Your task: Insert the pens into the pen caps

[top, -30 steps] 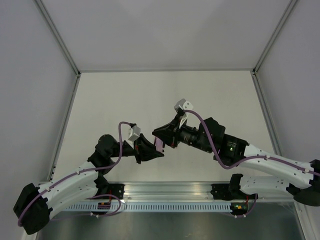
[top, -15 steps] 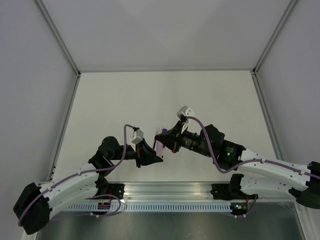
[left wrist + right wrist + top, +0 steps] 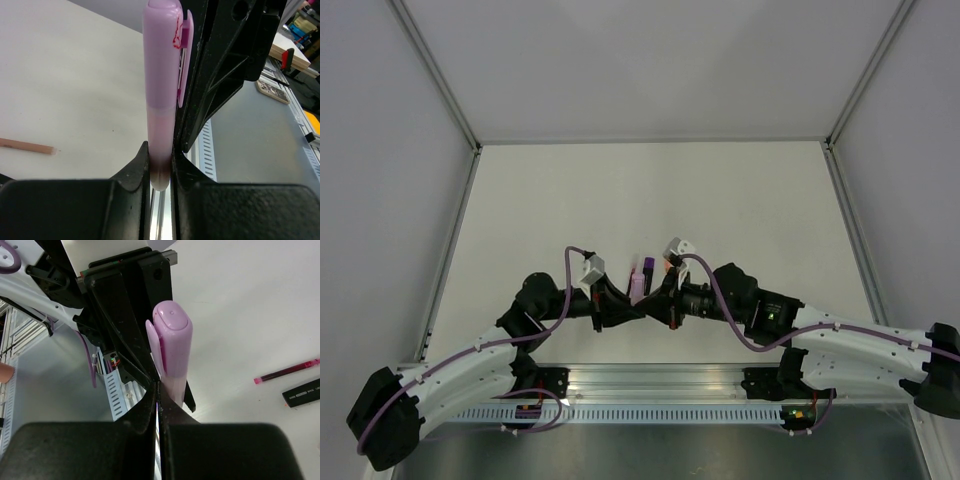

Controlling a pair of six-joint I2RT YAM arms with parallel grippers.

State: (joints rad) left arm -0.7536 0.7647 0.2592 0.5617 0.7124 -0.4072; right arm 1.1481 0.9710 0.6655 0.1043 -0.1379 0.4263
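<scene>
**Capped pink pen (image 3: 161,135) grasped by left claw (image 3: 161,156); right claw (image 3: 158,390) clenched, empty**

1. The left claw is clamped on the lower end of the pink pen. The pen stands straight out from between the two fingers, and its pale pink end shows at the fingertips.
2. The pink cap (image 3: 163,55) is seated on the far end of the pen, well clear of the left fingertips. Its clip faces the right claw.
3. The right claw has its fingers pressed together, with no gap and nothing between them. Its tips point at the left claw, nose to nose. The capped pen rises just beyond them; contact with the pen cannot be confirmed.
4. Loose items lie on the table (image 3: 620,190):
   - A thin red-pink pen (image 3: 287,371) and a black marker (image 3: 302,396) lie to the left of the right claw, well apart from it.
   - A thin orange pen (image 3: 27,146) lies to the right of the left claw, well apart from it.
</scene>
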